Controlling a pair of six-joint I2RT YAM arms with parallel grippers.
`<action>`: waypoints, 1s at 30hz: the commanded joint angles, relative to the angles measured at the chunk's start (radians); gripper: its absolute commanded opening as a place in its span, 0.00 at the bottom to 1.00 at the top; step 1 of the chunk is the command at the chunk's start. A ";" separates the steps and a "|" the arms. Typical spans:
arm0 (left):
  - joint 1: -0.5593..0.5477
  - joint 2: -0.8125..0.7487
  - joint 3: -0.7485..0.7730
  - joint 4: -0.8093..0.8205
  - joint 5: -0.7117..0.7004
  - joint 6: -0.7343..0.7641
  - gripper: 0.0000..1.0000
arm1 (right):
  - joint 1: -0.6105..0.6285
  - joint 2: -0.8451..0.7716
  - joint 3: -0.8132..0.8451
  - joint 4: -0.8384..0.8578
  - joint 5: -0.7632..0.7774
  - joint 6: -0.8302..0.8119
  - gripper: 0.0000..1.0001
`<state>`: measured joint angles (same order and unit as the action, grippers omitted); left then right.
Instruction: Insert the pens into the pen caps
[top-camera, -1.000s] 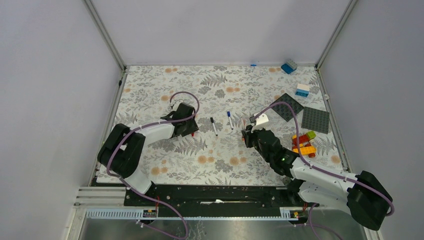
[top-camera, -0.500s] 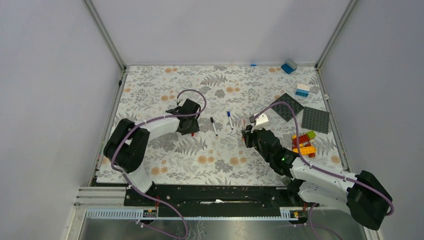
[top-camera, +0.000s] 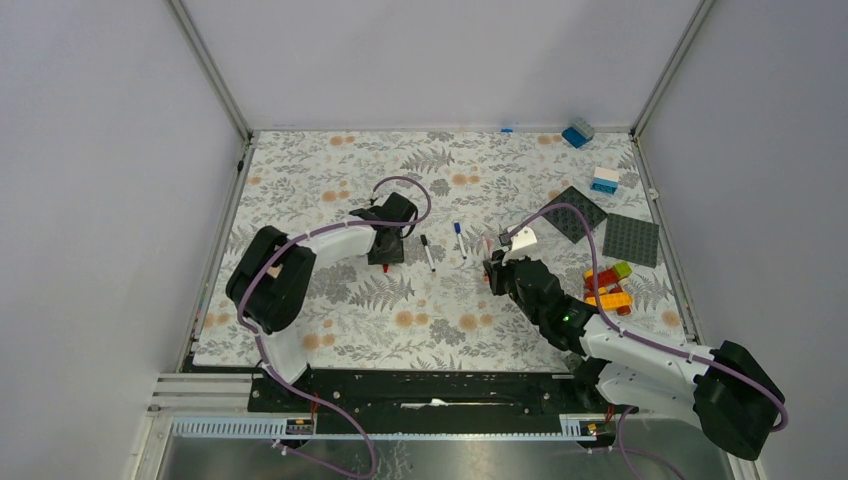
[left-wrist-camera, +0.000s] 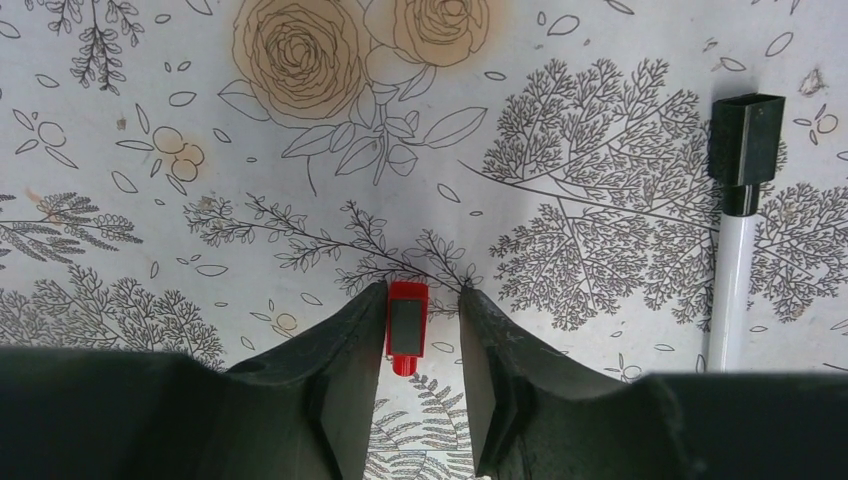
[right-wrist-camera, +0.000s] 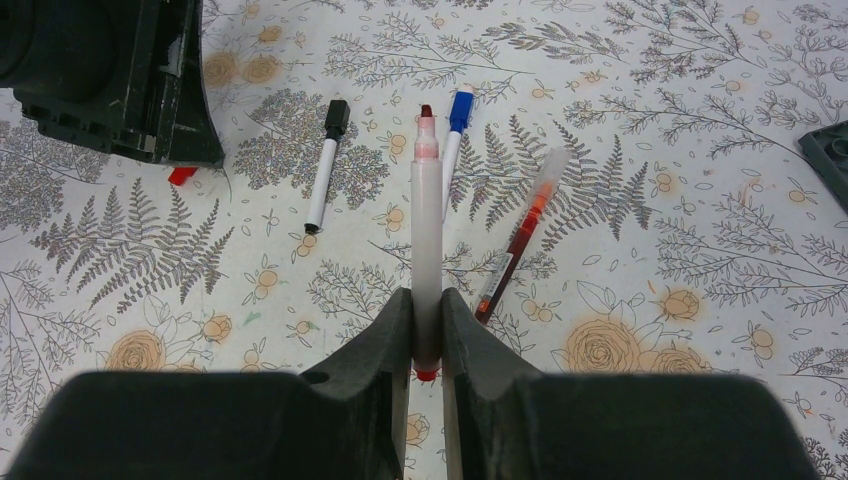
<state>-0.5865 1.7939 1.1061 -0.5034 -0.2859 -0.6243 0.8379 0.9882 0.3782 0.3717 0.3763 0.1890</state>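
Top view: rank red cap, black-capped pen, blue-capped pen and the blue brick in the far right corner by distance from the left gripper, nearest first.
1. Red cap: at the tips of the left gripper, between its open jaws.
2. Black-capped pen: just right of that gripper.
3. Blue-capped pen: further right, beside the black-capped one.
4. Blue brick: far right corner, well beyond the rest.

Coloured bricks (top-camera: 608, 285) beside grey baseplates (top-camera: 631, 240), floral mat (top-camera: 330, 180)

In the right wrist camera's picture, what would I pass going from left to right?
left gripper → red cap → black-capped pen → red-tipped pen in the right gripper → blue-capped pen → clear red pen
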 joint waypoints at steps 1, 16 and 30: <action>-0.011 0.023 0.043 -0.046 -0.046 0.025 0.38 | 0.003 -0.005 0.030 0.038 0.030 -0.005 0.00; -0.015 0.047 0.064 -0.097 -0.043 0.052 0.36 | 0.003 -0.008 0.028 0.038 0.030 -0.006 0.00; -0.015 0.068 0.063 -0.110 -0.026 0.059 0.37 | 0.003 -0.004 0.030 0.038 0.030 -0.006 0.00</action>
<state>-0.5987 1.8290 1.1625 -0.5797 -0.3073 -0.5758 0.8379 0.9882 0.3782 0.3717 0.3763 0.1890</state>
